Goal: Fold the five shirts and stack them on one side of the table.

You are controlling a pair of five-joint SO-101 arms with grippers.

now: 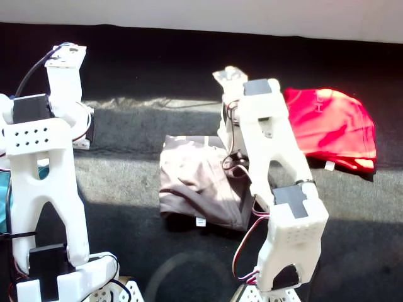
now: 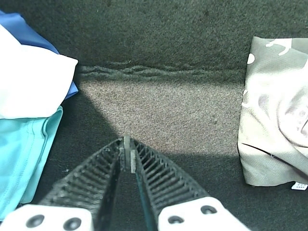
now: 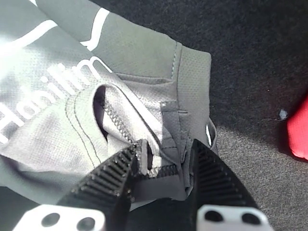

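Observation:
A grey shirt (image 1: 195,182) lies loosely folded at the table's middle. In the right wrist view my right gripper (image 3: 166,154) stands open over the grey shirt (image 3: 72,96), with a bunched hem and corner fold between its fingers; one ribbed fingertip (image 3: 137,154) touches the hem. A red shirt (image 1: 330,126) lies crumpled at the back right, and its edge (image 3: 299,134) is beside the grey one. My left gripper (image 2: 127,154) is shut on nothing, above bare table between the grey shirt (image 2: 274,125) and a pile of white (image 2: 29,82), blue (image 2: 19,26) and teal (image 2: 24,149) shirts.
The table has a dark felt cover (image 1: 157,69), half in sunlight. The right arm (image 1: 271,151) leans over the grey shirt's right edge and hides it. A strip of teal cloth (image 1: 3,195) pokes out at the left edge behind the left arm (image 1: 44,163).

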